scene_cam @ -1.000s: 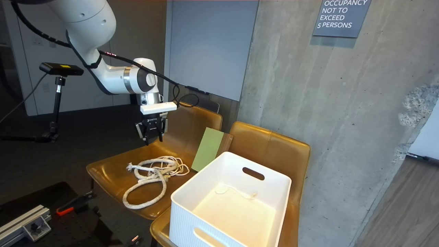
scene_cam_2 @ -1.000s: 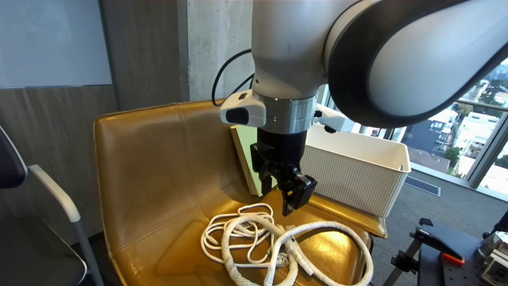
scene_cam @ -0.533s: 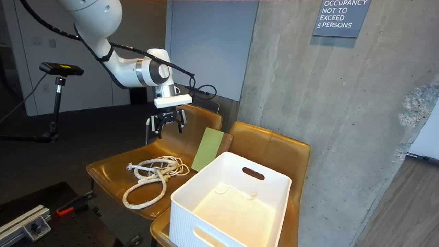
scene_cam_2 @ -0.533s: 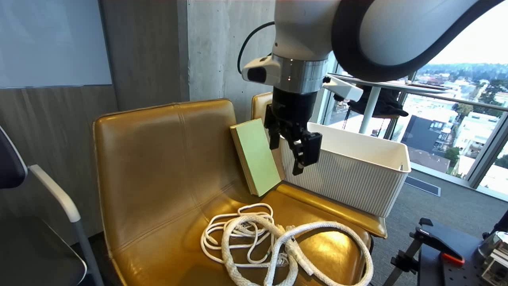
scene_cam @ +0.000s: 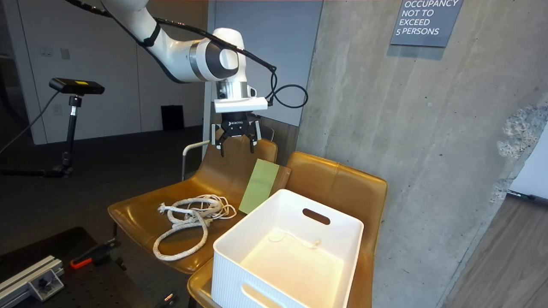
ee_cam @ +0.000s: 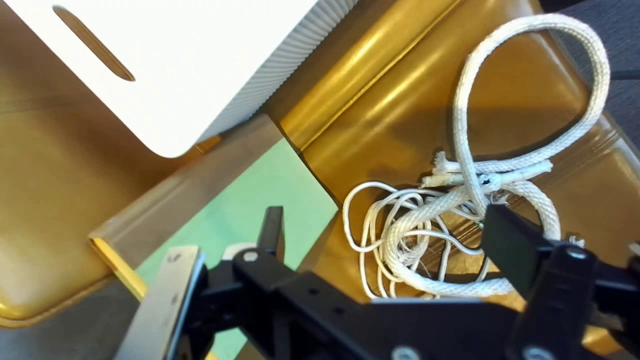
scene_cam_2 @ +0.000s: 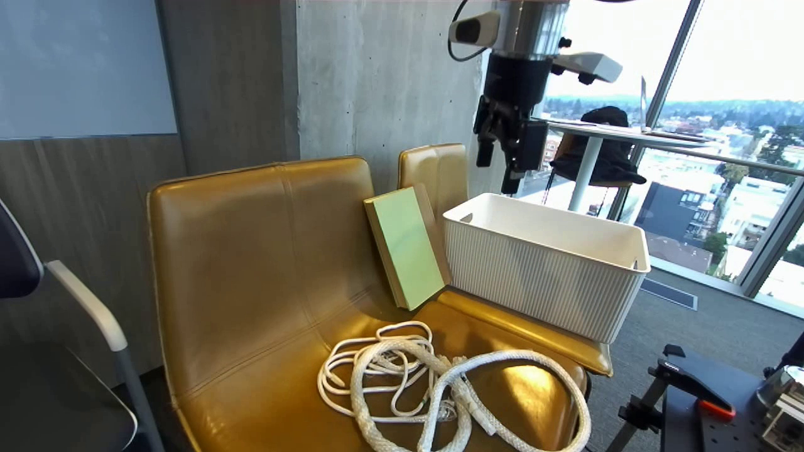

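Wrist view shows one end effector (ee_cam: 390,227) with two fingers (ee_cam: 512,250) apart, one bin (ee_cam: 200,55) and one rope heap (ee_cam: 471,175).

In both exterior views the gripper (scene_cam: 237,152) now stands higher and farther right than a second ago, its jaws seemingly wider apart, though their dark shapes read poorly. In an exterior view the arm (scene_cam_2: 531,28) is mostly gone from the upper right, uncovering the green book (scene_cam_2: 408,248), white bin (scene_cam_2: 546,276) and white table (scene_cam_2: 619,134).
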Tool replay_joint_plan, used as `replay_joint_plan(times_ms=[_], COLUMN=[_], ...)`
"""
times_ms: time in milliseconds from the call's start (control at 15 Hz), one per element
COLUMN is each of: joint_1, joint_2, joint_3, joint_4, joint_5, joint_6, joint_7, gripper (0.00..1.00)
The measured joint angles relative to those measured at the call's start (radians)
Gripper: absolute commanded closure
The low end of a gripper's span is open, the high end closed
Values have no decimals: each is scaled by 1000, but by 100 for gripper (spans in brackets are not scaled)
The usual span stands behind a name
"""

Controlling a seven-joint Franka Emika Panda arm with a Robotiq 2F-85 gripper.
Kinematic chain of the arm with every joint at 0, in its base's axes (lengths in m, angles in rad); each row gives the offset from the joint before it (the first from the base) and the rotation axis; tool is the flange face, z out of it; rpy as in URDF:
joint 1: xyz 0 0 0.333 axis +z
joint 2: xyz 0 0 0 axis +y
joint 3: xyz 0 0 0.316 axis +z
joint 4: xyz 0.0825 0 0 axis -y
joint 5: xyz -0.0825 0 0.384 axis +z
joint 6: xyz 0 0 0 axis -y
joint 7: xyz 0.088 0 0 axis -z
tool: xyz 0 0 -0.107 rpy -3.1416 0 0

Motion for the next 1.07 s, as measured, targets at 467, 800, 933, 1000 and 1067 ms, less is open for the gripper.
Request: replay_joint_plan(times_ms=[467,800,933,1000,1067], joint_1=[-88,-89,-89,-89,-89], joint_2=[-85,-83,-83,-83,-83], joint_3=[-74,-73,-72,-72,-72], joint_4=[58,58,58,58,58], joint_5=[31,33,33,33,33], joint_6=[-83,-83,-83,-83,-83], joint_7=[-86,-95,-95,-95,-95], gripper=[0,0,0,0,0])
